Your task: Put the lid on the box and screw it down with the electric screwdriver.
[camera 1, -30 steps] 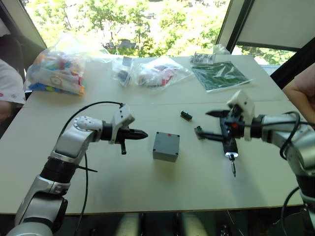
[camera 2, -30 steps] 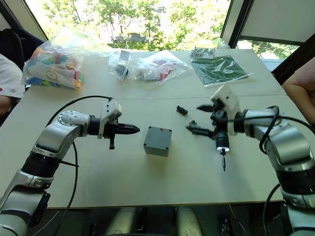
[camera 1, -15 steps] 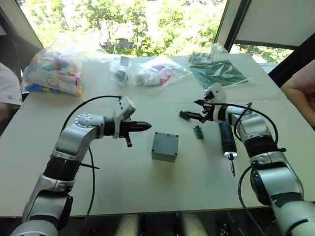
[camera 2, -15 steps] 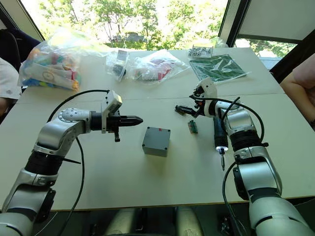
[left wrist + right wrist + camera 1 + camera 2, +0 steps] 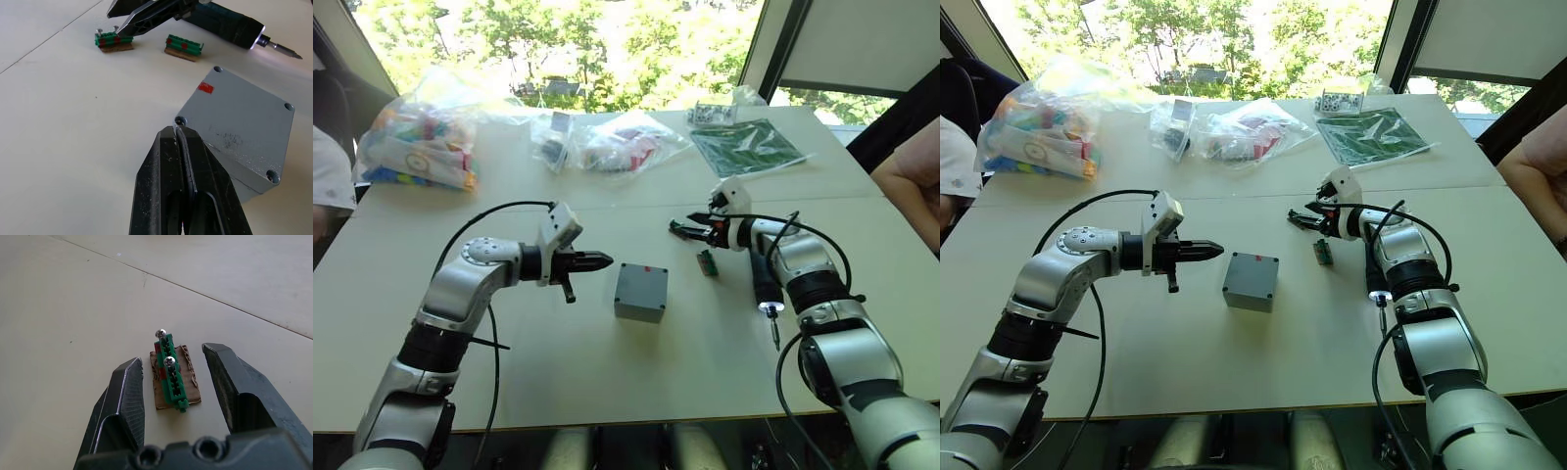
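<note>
grey box (image 5: 243,132), red mark (image 5: 206,88), green connector (image 5: 171,378)

1. A lab or electronics workroom is showing here; a broad pale table (image 5: 607,372) is standing by large windows (image 5: 587,39) with trees behind.
2. Clear bags of small parts (image 5: 421,142) are lying along it; a green sheet and green terminal blocks (image 5: 171,377) are lying nearby.
3. A person's arm (image 5: 911,181) is resting alongside.
</note>
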Robot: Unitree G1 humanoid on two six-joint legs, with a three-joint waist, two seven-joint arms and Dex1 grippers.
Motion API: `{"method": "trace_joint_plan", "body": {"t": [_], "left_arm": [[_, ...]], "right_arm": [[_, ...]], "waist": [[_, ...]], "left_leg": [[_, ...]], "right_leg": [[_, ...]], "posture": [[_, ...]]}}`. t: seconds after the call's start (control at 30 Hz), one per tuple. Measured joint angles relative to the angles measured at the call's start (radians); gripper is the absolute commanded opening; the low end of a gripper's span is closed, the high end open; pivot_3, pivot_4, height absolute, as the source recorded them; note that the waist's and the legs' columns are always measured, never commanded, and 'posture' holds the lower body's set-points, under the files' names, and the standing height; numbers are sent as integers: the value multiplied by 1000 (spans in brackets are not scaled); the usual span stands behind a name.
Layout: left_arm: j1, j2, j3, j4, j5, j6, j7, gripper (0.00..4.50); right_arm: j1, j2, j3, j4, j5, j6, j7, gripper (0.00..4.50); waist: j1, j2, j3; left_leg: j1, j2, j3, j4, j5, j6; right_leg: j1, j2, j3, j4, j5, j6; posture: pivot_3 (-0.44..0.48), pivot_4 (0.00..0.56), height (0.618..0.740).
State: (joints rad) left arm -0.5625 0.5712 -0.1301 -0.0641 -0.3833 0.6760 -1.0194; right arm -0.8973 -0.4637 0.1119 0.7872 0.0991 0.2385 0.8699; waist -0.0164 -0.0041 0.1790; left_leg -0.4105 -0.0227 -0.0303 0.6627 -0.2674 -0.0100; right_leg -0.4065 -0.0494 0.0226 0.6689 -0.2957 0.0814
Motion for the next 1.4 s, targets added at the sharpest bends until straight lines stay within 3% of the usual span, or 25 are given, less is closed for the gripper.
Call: {"method": "trace_joint_plan", "body": {"t": [0.23, 0.4, 0.43, 0.87, 1.17, 1.23, 1.4], "left_arm": [[0, 0, -4, 0, 1, -1, 1, 0], [1, 0, -7, 0, 2, -4, 1, 0], [1, 0, -8, 0, 2, -5, 1, 0], [10, 6, -13, 0, 4, -10, 8, 0], [10, 7, -14, 2, 4, -13, 8, 0], [10, 7, -14, 1, 2, -13, 2, 0], [26, 57, -9, -35, -26, 6, -47, 0]], "right_arm": [[-7, 11, -4, 26, -8, -4, -8, 2137], [-8, 12, -11, 39, -8, -9, -9, 218], [-8, 12, -15, 42, -8, -12, -10, 72], [-12, 13, -24, 35, -14, -16, 8, 72], [0, -3, -90, -87, 25, 18, 0, 72], [21, -15, -102, -152, 35, 40, -4, 72], [197, -89, -136, -611, 141, 235, 20, 72]], "waist": [[0, 0, 0], [-1, 0, 0], [-1, 0, 0], [-1, 0, 0], [0, 0, 0], [2, 0, 0], [4, 0, 0]], "left_leg": [[0, 0, 0, 0, 0, 0], [0, 0, 0, 0, 0, 0], [0, 0, 0, 0, 0, 0], [0, 0, 0, 0, 0, 0], [0, 0, 0, 0, 0, 0], [0, 0, 0, 0, 0, 0], [-1, 0, 0, 0, 0, 0]], "right_leg": [[0, 0, 0, 0, 0, 0], [0, 0, 0, 0, 0, 0], [0, 0, 0, 0, 0, 0], [0, 0, 0, 0, 0, 0], [0, 0, 0, 0, 0, 0], [0, 0, 0, 0, 0, 0], [-1, -1, 0, 0, 0, 0]], "posture": [[0, 150, 740], [0, 150, 740], [0, 150, 740], [0, 150, 740], [0, 150, 740], [0, 150, 740], [0, 150, 740]]}}
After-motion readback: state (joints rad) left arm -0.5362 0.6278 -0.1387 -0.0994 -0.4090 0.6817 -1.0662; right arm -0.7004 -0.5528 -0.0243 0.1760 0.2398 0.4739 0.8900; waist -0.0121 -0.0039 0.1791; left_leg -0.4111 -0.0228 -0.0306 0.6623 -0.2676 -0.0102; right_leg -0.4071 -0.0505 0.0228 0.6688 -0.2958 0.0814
